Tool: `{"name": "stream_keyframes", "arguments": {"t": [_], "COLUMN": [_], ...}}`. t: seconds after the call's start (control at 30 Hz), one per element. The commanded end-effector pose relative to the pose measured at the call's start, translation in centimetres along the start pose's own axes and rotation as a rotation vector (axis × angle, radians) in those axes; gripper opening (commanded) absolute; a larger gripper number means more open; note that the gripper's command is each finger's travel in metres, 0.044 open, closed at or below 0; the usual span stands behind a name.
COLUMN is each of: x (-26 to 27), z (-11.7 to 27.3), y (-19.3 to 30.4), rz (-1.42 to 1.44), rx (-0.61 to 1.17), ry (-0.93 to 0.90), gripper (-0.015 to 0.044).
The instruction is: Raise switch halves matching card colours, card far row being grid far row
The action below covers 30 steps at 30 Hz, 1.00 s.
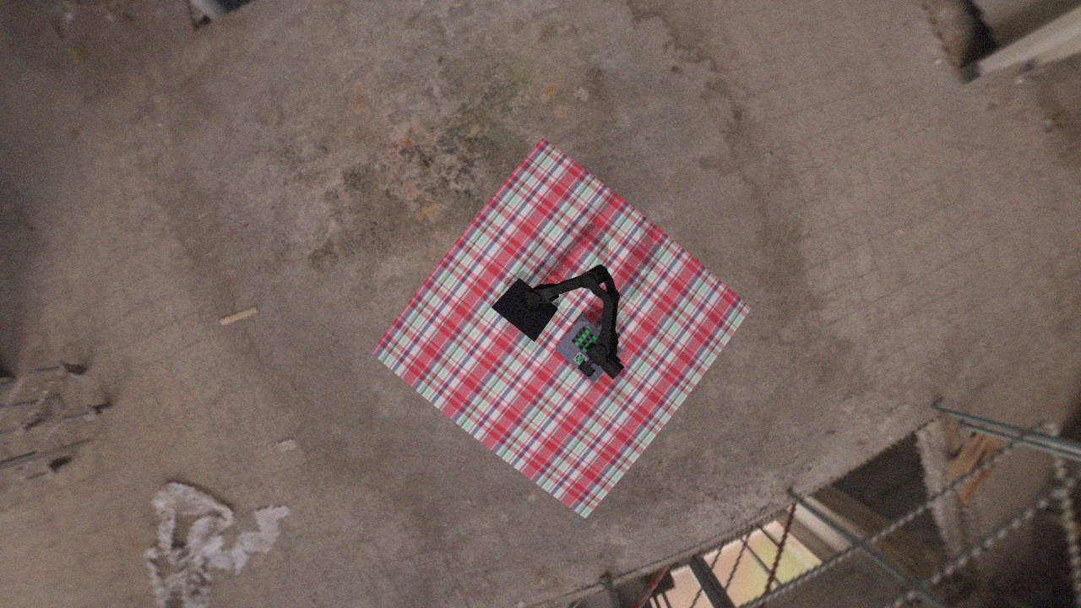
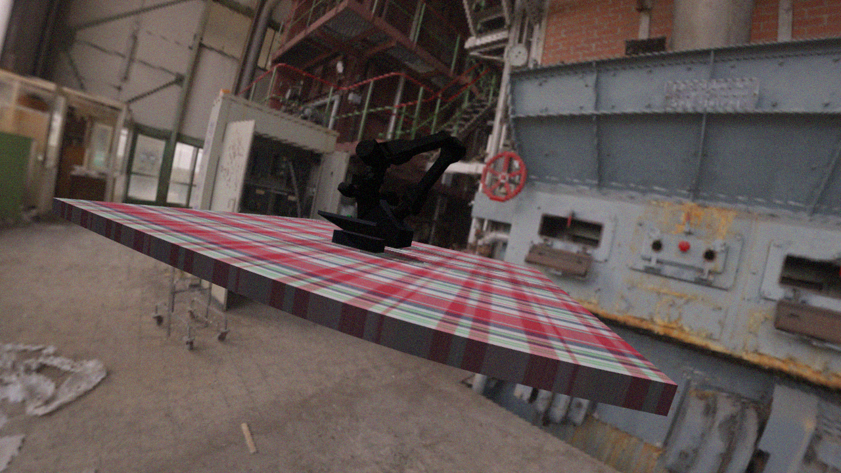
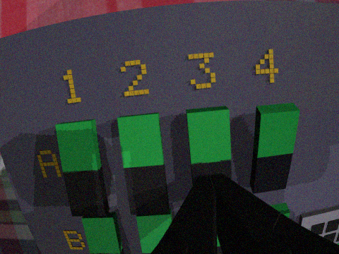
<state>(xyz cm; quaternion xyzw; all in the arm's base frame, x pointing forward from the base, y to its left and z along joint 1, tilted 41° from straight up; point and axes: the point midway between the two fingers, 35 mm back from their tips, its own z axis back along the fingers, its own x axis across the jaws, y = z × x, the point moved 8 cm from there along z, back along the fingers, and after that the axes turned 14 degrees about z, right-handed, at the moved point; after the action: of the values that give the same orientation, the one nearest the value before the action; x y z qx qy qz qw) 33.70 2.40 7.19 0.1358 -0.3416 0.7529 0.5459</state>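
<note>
The grey switch panel lies beside the arm. In the wrist view, row A shows switches A1, A2, A3 and A4, green half far, dark half near. Narrow far end faces show on A3 and A4; I cannot tell every tilt. B1 and B2 show partly; the rest of row B is mostly hidden behind my fingers. My gripper is shut and empty, its tips over A3's dark half; contact cannot be told. The card is cut off in the wrist view.
A checked cloth covers the table under the panel. The black arm base stands near the panel. A small dark patch shows beside the card. The arm's wrist hides part of the panel from above.
</note>
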Motion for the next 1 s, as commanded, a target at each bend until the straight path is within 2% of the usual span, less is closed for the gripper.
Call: {"name": "stream_keyframes", "arguments": {"t": [0.0,0.3,0.43,0.5,0.7,0.87,0.97], "x": [-0.1,0.0,-0.3,-0.2,0.0,4.5,5.1], "z": [-0.2,0.1,5.2,6.3,6.3,6.3,6.3], "y": [0.0,0.0,-0.4,-0.4,-0.4,1.9,2.3], "rz": [-0.005,0.001,-0.004,-0.006,-0.006,-0.007,-0.008], "rx": [0.002,0.001,0.025,0.029,0.029,0.031,0.03], "ry": [0.001,0.0,-0.001,-0.003,-0.003,-0.003,-0.006], "gripper": [0.0,0.0,0.0,0.0,0.0,0.0,0.0]}}
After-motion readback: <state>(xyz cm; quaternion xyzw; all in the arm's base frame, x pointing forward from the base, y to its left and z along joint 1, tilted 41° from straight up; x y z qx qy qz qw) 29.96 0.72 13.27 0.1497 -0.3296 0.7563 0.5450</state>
